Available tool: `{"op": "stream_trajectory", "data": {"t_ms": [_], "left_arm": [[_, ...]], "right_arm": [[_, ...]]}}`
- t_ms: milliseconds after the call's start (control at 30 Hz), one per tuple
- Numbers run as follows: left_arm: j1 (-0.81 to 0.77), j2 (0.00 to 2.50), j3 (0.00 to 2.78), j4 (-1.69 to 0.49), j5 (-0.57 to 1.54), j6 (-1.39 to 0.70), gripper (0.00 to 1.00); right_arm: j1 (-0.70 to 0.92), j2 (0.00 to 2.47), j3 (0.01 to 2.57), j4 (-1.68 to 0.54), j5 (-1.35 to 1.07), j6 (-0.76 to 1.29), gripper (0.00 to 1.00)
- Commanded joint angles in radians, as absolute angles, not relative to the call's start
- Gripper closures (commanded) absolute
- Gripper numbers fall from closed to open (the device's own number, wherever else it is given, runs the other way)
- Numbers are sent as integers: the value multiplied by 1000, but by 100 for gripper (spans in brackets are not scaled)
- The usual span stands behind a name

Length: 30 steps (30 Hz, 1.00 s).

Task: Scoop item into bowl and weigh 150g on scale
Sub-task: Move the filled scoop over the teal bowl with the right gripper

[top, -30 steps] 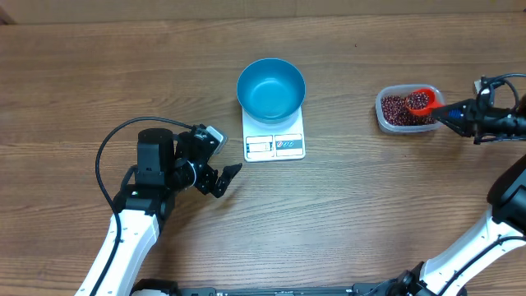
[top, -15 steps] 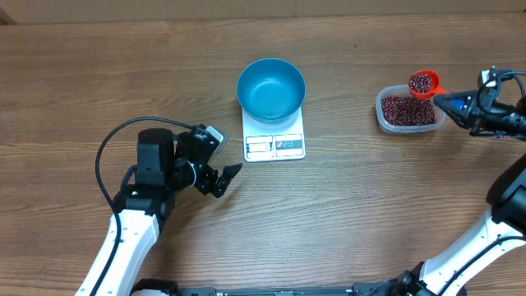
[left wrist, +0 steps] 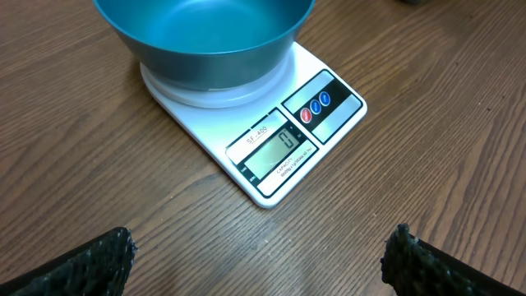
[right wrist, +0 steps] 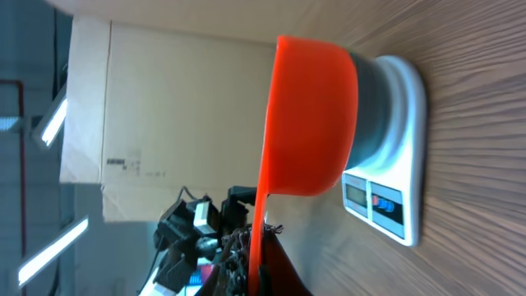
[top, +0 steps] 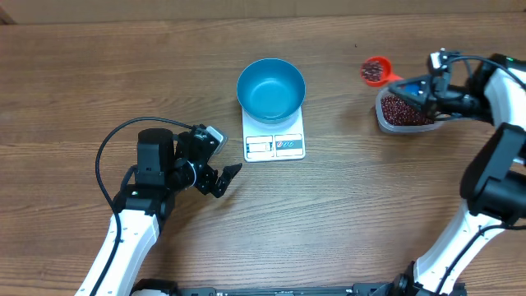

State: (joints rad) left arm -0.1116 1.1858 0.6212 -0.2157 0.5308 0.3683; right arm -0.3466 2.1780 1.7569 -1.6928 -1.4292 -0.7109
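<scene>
The scale (top: 275, 146) lies flat at the centre of the table (top: 123, 66), with its printed panel facing the robot. The teal-blue bowl (top: 271, 88) stands upright on the weighing platform, overhanging it on the far side, and its inside shows nothing but plain blue. In the left wrist view the display (left wrist: 275, 154) reads zero. The left pincer (top: 225, 181) hangs over the table to the left of the scale and nearer the robot. Its fingers are spread wide, nothing is between them, and it is apart from both scale and bowl. The right pincer (top: 409, 86) is pressed together on the handle of an orange-red scoop (top: 375, 70). The scoop cup is level and sits between the bowl and the clear plastic tub (top: 383, 117), just beside the tub's far left corner and well apart from the bowl. The beans (top: 401, 108) are in two places: the main heap fills the tub at the right of the table, and a smaller portion lies in the scoop cup. The right wrist view shows the underside of the scoop cup, with the bowl and scale directly behind it.
</scene>
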Motion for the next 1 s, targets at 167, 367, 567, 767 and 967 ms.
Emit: {"op": "stream_trajectory", "data": {"t_ms": [167, 367, 567, 767, 967], "left_arm": [[-120, 1189, 624, -213, 539, 355, 0], [-120, 1189, 624, -213, 539, 355, 0], [-120, 1189, 624, -213, 539, 355, 0], [-120, 1189, 624, -213, 539, 355, 1], [-120, 1189, 624, -213, 539, 355, 0]], "right_arm": [[-168, 2178, 1754, -1666, -1553, -722, 96], [-27, 2178, 1755, -1411, -1554, -448, 96], [56, 2178, 1755, -1130, -1441, -117, 96], [139, 2178, 1768, -870, -1199, 202, 96], [198, 2177, 1851, -910, -922, 229, 96]]}}
